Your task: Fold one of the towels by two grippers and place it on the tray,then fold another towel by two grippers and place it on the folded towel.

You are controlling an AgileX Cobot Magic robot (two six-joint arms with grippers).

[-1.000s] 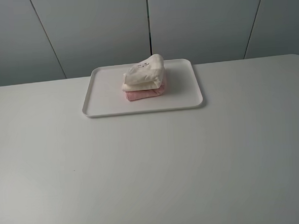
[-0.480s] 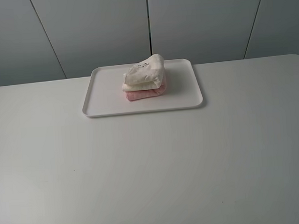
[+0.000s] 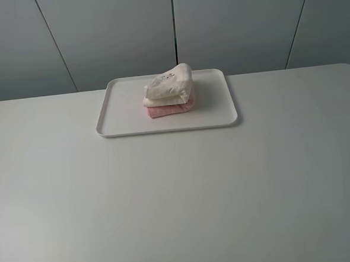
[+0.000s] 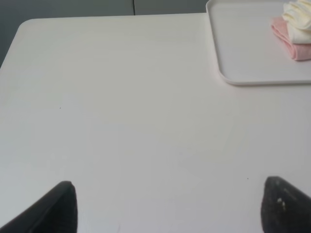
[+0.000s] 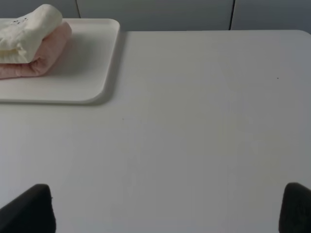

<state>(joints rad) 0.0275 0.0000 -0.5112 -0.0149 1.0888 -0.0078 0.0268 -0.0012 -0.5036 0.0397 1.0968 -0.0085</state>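
Note:
On the white tray (image 3: 126, 110) at the back of the table lies the folded pink towel (image 3: 169, 110), with the folded cream towel (image 3: 168, 85) stacked on top of it. Both grippers are out of the exterior high view. The left wrist view shows my left gripper (image 4: 170, 206) open wide over bare table, well short of the tray (image 4: 243, 58), the pink towel (image 4: 286, 40) and the cream towel (image 4: 299, 19). The right wrist view shows my right gripper (image 5: 167, 208) open and empty, far from the tray (image 5: 97, 63), the pink towel (image 5: 41, 60) and the cream towel (image 5: 29, 29).
The white table (image 3: 179, 196) spreads out in front of the tray. Grey wall panels (image 3: 175, 30) stand behind the table's far edge.

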